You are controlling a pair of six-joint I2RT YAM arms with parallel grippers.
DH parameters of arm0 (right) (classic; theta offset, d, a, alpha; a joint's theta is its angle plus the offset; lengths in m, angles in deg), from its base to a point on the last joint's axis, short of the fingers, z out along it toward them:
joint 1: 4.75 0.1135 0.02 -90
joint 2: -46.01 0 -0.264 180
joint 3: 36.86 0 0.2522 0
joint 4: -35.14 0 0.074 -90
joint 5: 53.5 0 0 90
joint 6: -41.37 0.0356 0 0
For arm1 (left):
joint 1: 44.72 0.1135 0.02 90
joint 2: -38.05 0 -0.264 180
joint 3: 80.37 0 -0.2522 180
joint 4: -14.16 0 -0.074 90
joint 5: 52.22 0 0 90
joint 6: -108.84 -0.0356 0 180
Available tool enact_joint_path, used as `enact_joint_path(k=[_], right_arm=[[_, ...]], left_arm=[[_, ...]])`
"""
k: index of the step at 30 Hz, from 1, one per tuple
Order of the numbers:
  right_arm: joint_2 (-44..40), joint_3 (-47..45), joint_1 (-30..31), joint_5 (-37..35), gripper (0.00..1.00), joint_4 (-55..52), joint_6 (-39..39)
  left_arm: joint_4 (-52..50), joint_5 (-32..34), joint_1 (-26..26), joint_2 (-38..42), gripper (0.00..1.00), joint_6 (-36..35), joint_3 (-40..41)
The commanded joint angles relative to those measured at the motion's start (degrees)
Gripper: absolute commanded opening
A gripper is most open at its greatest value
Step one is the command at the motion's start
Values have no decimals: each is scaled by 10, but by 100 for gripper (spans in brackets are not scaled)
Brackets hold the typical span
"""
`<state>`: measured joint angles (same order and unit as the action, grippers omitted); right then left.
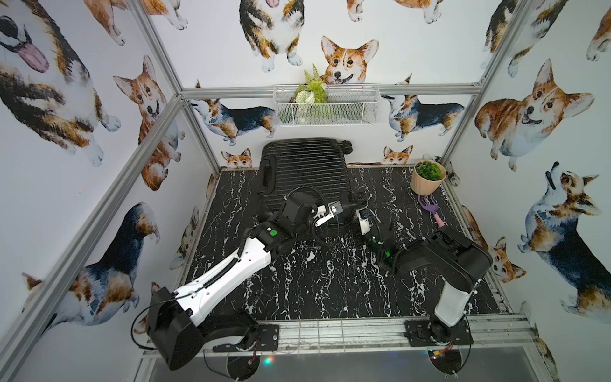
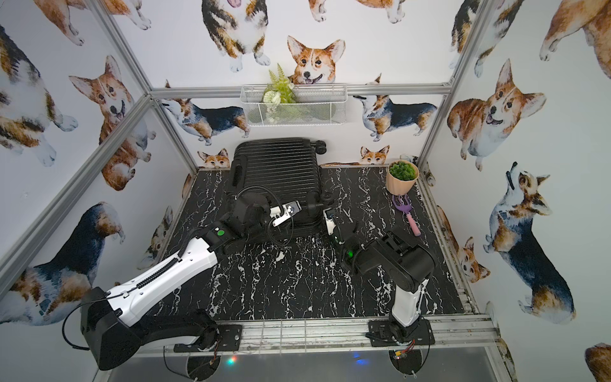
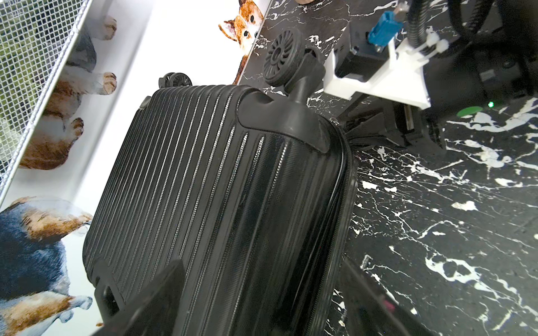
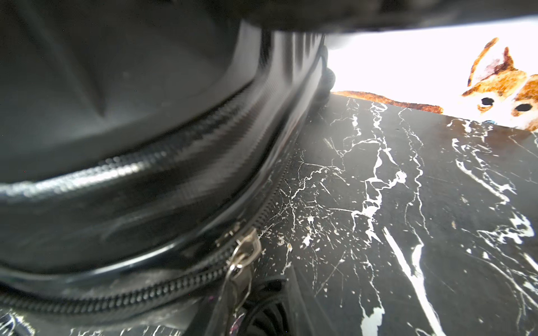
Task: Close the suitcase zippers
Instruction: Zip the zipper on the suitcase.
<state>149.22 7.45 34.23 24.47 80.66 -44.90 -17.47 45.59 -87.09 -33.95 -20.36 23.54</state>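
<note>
Suitcase [image 1: 304, 172] flat on bench [image 1: 330, 281], far centre, ribbed shell up, halves together. I see left gripper [image 3: 262, 273] over near edge, jaws released wide: one finger on shell, other off rim over bench. Right gripper [image 3: 359, 136] at near-right corner, against zippers [image 4: 163, 291]. Silver pull [image 4: 241, 256] runs toward its jaws; cannot tell whether clenched on it.

One suitcase [image 1: 304, 172], one zipper pull [image 4: 243, 253], two robot arms [image 1: 228, 271] — plus one potted plant [image 1: 427, 177], one wire basket [image 1: 357, 109], one purple garden fork [image 1: 429, 206].
</note>
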Motion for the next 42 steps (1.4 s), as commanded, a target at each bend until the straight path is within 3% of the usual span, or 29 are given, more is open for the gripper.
enact_joint_path(k=[1, 7, 8, 24, 34, 42], right_arm=[[-8, 16, 2, 1, 33, 5, 22], [-16, 22, 1, 14, 2, -10, 18], [-18, 22, 2, 18, 0, -15, 16], [-97, -52, 12, 144, 0, -47, 11], [-123, -70, 24, 179, 0, -58, 28], [-133, -72, 60, 167, 0, -75, 15]], left_arm=[[12, -4, 3, 3, 87, -5, 2], [13, -5, 3, 3, 87, -5, 4], [14, -5, 3, 3, 87, -5, 4], [72, 55, 3, -78, 87, -7, -17], [114, 66, 3, -109, 84, 1, -5], [129, 64, 3, -134, 79, 17, -13]])
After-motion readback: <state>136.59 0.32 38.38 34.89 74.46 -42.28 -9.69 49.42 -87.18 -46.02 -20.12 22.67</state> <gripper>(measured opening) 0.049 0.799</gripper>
